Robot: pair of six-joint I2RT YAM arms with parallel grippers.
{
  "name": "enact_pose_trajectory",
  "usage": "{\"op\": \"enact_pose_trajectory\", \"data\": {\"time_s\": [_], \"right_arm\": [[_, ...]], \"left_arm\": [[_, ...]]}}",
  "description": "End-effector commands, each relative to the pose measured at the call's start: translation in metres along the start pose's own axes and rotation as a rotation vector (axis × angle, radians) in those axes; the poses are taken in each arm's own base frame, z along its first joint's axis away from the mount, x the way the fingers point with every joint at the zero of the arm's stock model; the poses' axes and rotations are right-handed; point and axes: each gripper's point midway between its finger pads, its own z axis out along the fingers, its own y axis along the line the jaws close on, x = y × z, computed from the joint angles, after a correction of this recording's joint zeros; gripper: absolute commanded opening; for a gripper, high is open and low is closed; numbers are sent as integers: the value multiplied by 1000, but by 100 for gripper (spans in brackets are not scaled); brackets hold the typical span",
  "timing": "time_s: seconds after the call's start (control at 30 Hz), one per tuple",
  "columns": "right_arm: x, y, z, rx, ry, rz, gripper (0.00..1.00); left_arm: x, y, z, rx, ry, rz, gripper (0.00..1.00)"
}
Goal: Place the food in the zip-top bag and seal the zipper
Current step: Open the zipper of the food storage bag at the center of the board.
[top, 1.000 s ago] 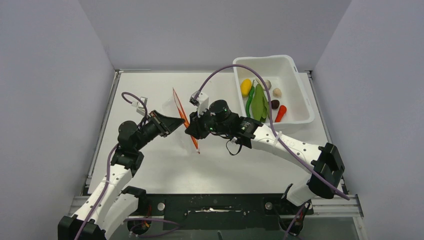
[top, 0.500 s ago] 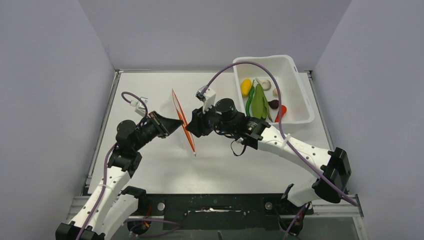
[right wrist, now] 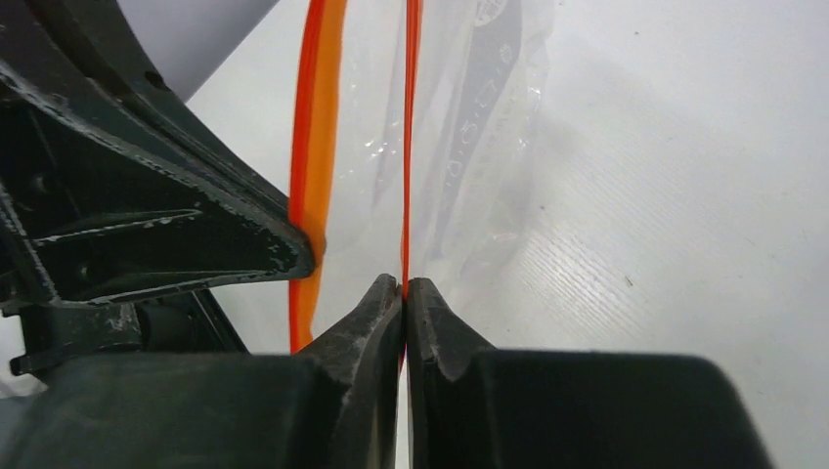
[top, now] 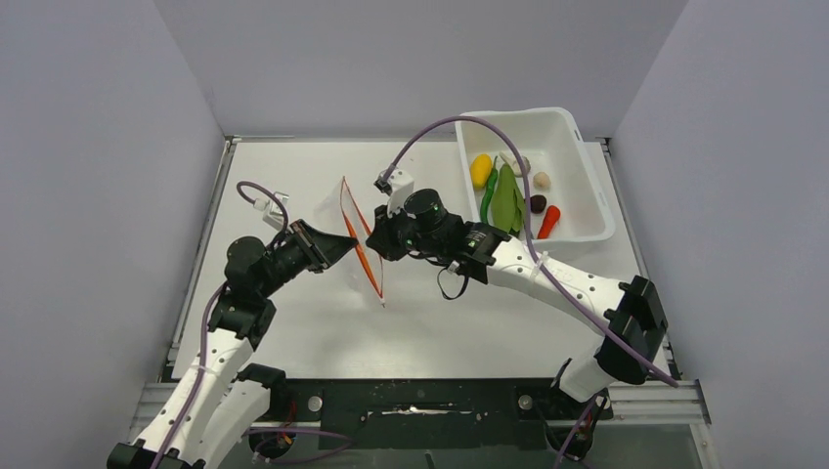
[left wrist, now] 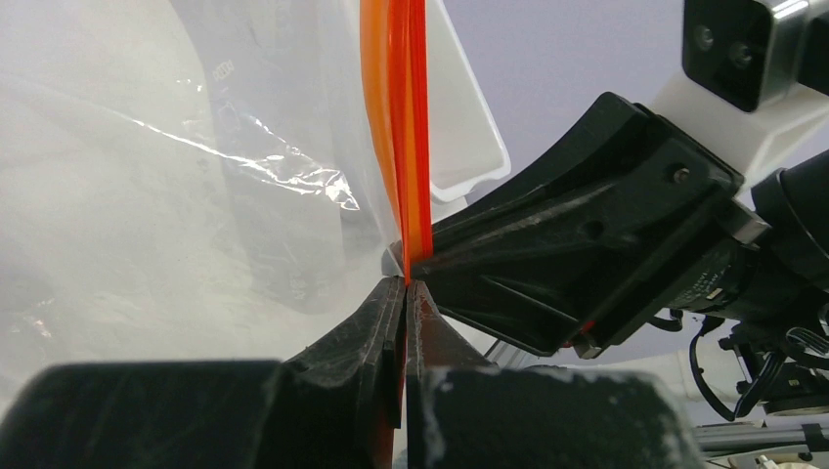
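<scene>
The zip-top bag stands on edge mid-table, clear, with its red-orange zipper between both grippers. My left gripper is shut on one lip of the zipper, its tips pinching the strip. My right gripper faces it from the right, shut on the other lip; the left-held lip sits a little apart. The food lies in the white tub: yellow lump, green leaf, green pepper, orange-red cone, maroon piece, beige piece.
The white tub stands at the back right, just behind the right arm's forearm. Grey walls close in both sides and the back. Purple cables loop over each arm.
My right gripper let go for a moment, shifted slightly back and left, and is shut again on the zipper lip. The two lips now stand a little apart. The left gripper kept its hold.
</scene>
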Motion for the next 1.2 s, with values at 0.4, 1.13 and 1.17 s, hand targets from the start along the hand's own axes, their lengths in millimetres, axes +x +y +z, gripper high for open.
{"op": "enact_pose_trajectory", "data": {"time_s": [0.4,1.13,1.17], "right_arm": [[-47,-51,-43,215,-185,62,0],[-58,-36,-23,218,-183,75,0],[-58,-36,-23,218,-183,76,0]], "left_arm": [[-56,37,-34,-506,-79,194,0],[-41,-27,14,-47,-22,38,71],[-42,-27,16,-36,-26,38,71]]}}
